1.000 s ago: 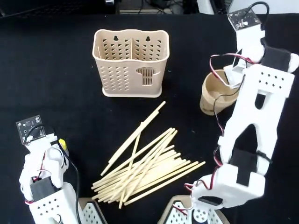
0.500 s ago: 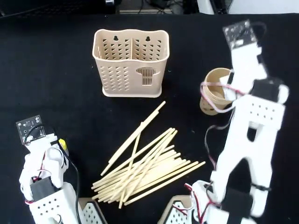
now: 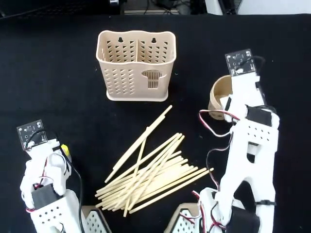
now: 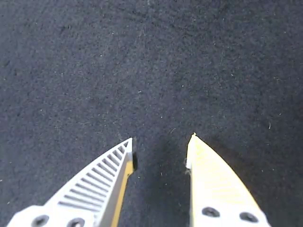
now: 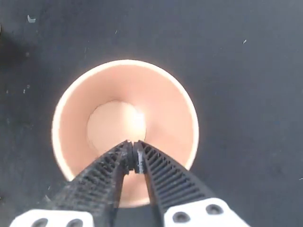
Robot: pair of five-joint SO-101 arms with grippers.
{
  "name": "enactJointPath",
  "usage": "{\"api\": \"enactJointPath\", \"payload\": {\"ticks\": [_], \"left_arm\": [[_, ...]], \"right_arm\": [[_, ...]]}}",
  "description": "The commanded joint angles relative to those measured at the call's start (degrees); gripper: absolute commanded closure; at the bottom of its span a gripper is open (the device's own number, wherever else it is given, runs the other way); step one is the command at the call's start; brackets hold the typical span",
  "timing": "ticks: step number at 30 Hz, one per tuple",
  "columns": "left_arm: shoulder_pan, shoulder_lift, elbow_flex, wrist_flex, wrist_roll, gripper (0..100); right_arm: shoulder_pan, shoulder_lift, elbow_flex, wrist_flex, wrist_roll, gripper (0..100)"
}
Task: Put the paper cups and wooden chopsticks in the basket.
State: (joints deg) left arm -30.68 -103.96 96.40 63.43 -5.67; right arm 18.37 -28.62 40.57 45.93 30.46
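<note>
A black cloth covers the table (image 3: 48,73) from the front edge to the back, where a strip of dim clutter shows beyond it. Nearest us, at the front corner on the left side, the left claw (image 4: 161,138) hangs open over bare cloth with nothing between its tips. A little farther in, near the middle of the table, the chopsticks (image 3: 150,170) lie in a loose fanned heap, one or two crossing the rest, and neither arm touches them. Farther on, on the right side, the right claw (image 5: 133,158) is poised straight above the mouth of an upright paper cup (image 5: 156,109), its tips closed against each other with nothing visible between them. We judge that it is not gripping the cup. At the far middle stands the basket (image 3: 121,77), upright, split into two compartments, well apart from the cup, and what we can see of its inside looks empty. We take the cup step to be the one in hand. The next move calls for the right claw to open, straddle the cup wall and pinch it before lifting toward the basket. From above, the right arm (image 3: 252,141) covers most of the cup, the claw hides its near rim, and we cannot tell whether it is one cup or several nested, nor see the basket floor.
</note>
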Motion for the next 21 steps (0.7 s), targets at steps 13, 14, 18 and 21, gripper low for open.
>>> {"api": "enactJointPath", "payload": {"ticks": [13, 14, 18, 21], "left_arm": [[0.0, -0.4, 0.9, -0.4, 0.4, 80], [0.0, -0.4, 0.9, -0.4, 0.4, 80], [0.0, -0.4, 0.9, -0.4, 0.4, 80], [0.0, -0.4, 0.9, -0.4, 0.4, 80]], "right_arm": [[3.2, 8.6, -35.4, 25.5, -3.2, 80.5], [4.4, 11.1, -36.5, 25.5, -3.2, 80.4], [7.2, 21.4, -41.4, 25.9, -2.4, 80.1], [7.0, 27.6, -44.4, 29.0, 1.8, 80.2]]}}
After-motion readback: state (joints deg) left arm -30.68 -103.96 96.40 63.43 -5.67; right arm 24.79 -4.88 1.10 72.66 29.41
